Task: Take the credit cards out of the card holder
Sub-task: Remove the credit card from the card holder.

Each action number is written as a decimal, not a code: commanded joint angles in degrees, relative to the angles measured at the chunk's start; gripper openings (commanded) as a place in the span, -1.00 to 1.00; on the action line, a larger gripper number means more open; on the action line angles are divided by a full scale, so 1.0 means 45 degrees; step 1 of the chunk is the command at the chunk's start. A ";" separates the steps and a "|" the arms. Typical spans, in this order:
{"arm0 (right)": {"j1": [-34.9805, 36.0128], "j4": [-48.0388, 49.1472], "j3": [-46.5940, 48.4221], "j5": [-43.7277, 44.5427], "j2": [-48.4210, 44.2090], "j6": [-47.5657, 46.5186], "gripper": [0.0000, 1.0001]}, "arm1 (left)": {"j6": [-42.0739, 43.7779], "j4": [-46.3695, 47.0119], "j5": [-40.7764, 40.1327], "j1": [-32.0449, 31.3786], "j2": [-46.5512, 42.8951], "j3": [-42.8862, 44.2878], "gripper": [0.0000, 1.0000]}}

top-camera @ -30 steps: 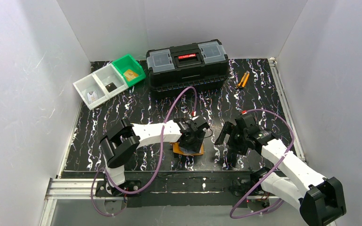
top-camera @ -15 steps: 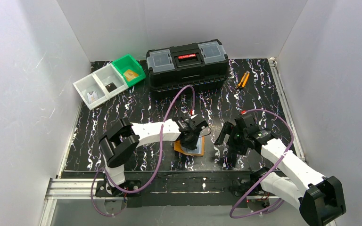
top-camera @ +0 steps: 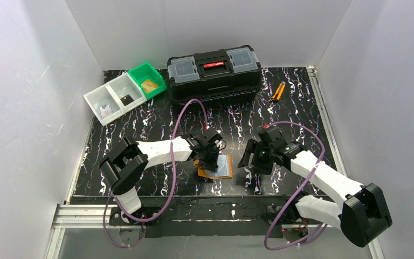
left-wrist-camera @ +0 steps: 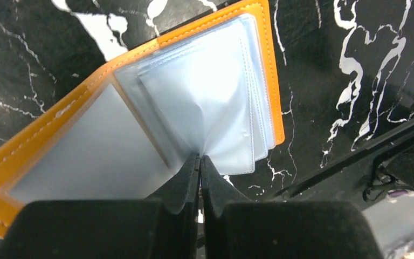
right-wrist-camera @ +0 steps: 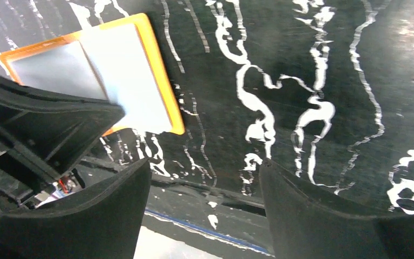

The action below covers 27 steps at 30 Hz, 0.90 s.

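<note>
Your left gripper [left-wrist-camera: 199, 161] has just pinched shut on the clear sleeves [left-wrist-camera: 215, 102] of the card holder [top-camera: 220, 166].
The holder lies open on the table [top-camera: 156, 124] near the front edge, between your arms. A second ago the left jaws stood apart above it. Your right gripper [right-wrist-camera: 205, 172], jaws apart and empty, has drawn closer beside it. No card shows yet, so extraction probably still lies ahead.

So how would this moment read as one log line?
left end effector: shut, pinching a clear sleeve of the open card holder | right end effector: open, apart from it, holding nothing
</note>
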 commanded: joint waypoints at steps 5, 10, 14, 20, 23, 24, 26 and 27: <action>0.1276 0.1557 0.1285 -0.0584 0.1339 0.0703 0.36 | -0.1024 0.1720 0.2288 0.0779 -0.1234 -0.1859 -1.00; 0.1598 0.2313 0.1535 -0.0979 0.2345 0.1000 0.02 | -0.1417 0.2653 0.3005 0.1115 -0.1818 -0.2515 -1.00; 0.1709 0.2624 0.1768 -0.1174 0.2981 0.1045 -0.20 | -0.1471 0.2788 0.3259 0.1310 -0.2260 -0.2770 -1.00; 0.2141 0.2909 0.2158 -0.1326 0.3588 0.1068 -0.28 | -0.1556 0.3323 0.3779 0.1616 -0.2613 -0.3247 -1.00; 0.2325 0.3074 0.2269 -0.1432 0.3978 0.1103 -0.23 | -0.1559 0.3580 0.4029 0.1669 -0.2566 -0.3314 -1.00; 0.2362 0.3123 0.2290 -0.1468 0.4107 0.1125 -0.21 | -0.1541 0.3606 0.4071 0.1672 -0.2548 -0.3321 -1.00; 0.2443 0.3235 0.2348 -0.1471 0.4316 0.1138 -0.17 | -0.1521 0.3681 0.4187 0.1682 -0.2519 -0.3333 -1.00; 0.2460 0.3282 0.2395 -0.1512 0.4430 0.1147 -0.16 | -0.1512 0.3704 0.4222 0.1681 -0.2505 -0.3335 -1.00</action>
